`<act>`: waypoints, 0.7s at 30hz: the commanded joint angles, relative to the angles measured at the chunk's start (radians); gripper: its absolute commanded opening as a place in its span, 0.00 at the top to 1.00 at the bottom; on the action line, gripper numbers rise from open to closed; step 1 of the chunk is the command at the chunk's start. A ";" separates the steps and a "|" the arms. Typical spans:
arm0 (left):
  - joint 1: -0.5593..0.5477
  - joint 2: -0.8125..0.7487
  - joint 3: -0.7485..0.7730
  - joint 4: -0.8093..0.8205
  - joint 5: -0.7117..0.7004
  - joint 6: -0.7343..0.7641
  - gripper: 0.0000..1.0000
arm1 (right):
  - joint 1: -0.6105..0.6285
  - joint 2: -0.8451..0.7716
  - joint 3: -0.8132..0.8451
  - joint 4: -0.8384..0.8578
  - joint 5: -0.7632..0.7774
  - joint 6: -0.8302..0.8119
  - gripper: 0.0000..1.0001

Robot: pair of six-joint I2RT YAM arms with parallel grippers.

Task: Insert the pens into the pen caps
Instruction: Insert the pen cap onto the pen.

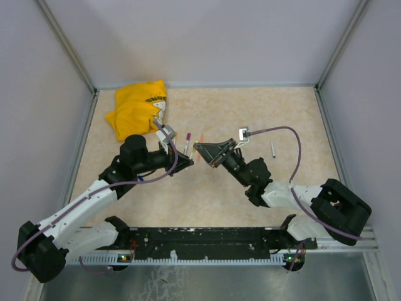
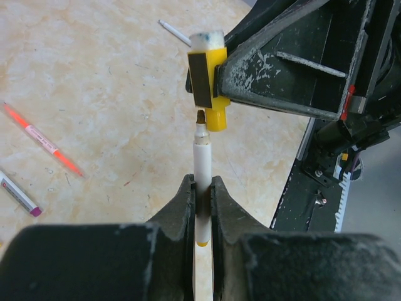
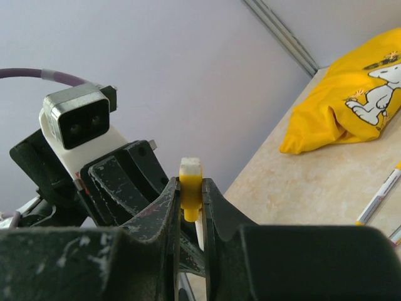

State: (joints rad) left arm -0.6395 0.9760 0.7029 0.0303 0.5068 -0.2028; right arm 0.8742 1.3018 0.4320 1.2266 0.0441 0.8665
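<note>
Closest to the left wrist lens, the left gripper (image 2: 200, 188) is clamped on a white pen (image 2: 202, 160), its dark fingers (image 2: 182, 207) pinching the barrel about its middle so that the front part of the shaft and the nib stand free. The pen's long axis runs straight out from the jaws, nib leading, toward the yellow cap (image 2: 217, 116), which the right gripper (image 3: 190, 200) pinches by its sides above the middle of the table (image 1: 250, 113). The cap's own axis looks roughly in line with the pen's, open end facing it. The nib shows just beside that mouth, slightly to its left in this view, and does not appear to have entered. How far apart the two are in depth I cannot tell. Both pieces are probably light, stiff, smooth plastic, so the barrel may slide or twist between the pads if pushed off-centre. A hold well back from the nib suits it, as does a side pinch that leaves the cap's mouth clear. An orange-red pen (image 2: 44, 139) and a purple-tipped pen (image 2: 19, 194) lie flat on the table, apart from the grippers, and a yellow cloth (image 1: 138, 110) sits at the far left corner.
</note>
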 commanded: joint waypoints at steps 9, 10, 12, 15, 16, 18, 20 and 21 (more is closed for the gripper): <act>-0.005 -0.016 0.005 0.040 0.010 0.016 1.00 | -0.003 -0.093 0.085 -0.095 0.091 -0.115 1.00; -0.005 -0.017 0.005 0.040 0.010 0.016 1.00 | -0.004 -0.092 0.086 -0.096 0.090 -0.115 1.00; -0.005 -0.016 0.005 0.040 0.010 0.016 1.00 | -0.003 -0.090 0.086 -0.092 0.089 -0.115 1.00; -0.005 -0.015 0.004 0.040 0.010 0.017 1.00 | -0.004 -0.082 0.086 -0.082 0.079 -0.109 1.00; -0.005 -0.014 0.004 0.039 0.012 0.017 1.00 | -0.003 -0.078 0.087 -0.077 0.074 -0.105 1.00; -0.005 -0.014 0.006 0.039 0.011 0.017 1.00 | -0.004 -0.068 0.090 -0.063 0.060 -0.098 1.00; -0.005 -0.014 0.006 0.039 0.009 0.018 1.00 | -0.004 -0.057 0.094 -0.051 0.044 -0.094 1.00; -0.005 -0.014 0.006 0.038 0.009 0.019 1.00 | -0.004 -0.051 0.094 -0.044 0.036 -0.092 1.00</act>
State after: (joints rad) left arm -0.6399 0.9760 0.7029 0.0311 0.5045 -0.2020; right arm 0.8742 1.2385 0.4713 1.1072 0.0994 0.7868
